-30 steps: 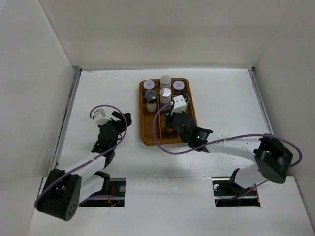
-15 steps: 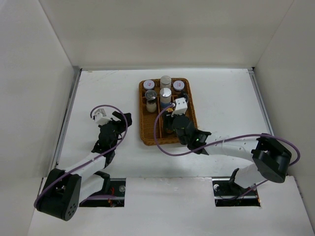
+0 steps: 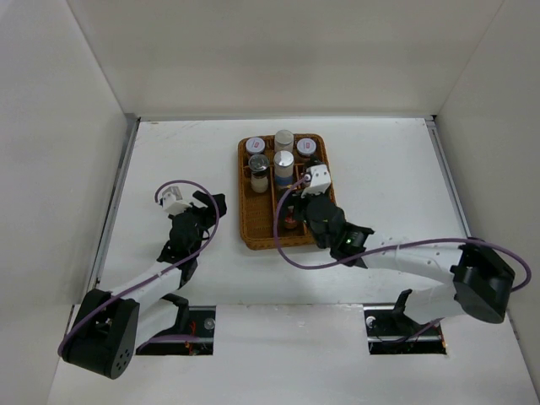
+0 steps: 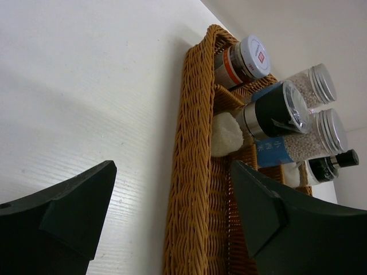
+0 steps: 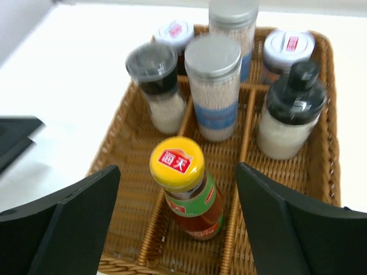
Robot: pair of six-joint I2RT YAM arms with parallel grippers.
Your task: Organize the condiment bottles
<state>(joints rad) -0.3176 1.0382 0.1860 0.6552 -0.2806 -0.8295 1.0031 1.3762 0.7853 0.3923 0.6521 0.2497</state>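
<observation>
The red sauce bottle with a yellow cap (image 5: 178, 163) stands upright in the near middle compartment of the wicker tray (image 5: 331, 120). My right gripper (image 5: 178, 229) is open around it, with a finger on each side and a gap to the bottle. Behind it stand the grey-lidded shaker (image 5: 156, 86), two blue-banded silver-capped bottles (image 5: 213, 86) (image 5: 232, 23), the black-capped bottle (image 5: 292, 109) and two red-labelled jars (image 5: 175, 34) (image 5: 289, 48). My left gripper (image 4: 172, 223) is open and empty, left of the tray (image 4: 192, 143).
The tray (image 3: 245, 229) sits mid-table, toward the back. White walls close the table in on the left, back and right. My left arm (image 3: 181, 240) lies on the table's left half, and the right arm (image 3: 405, 253) reaches in from the right.
My right gripper has opened and let go of the red sauce bottle, which now stands free in the tray. Its wrist shifted slightly right. The left arm has stayed in place.
</observation>
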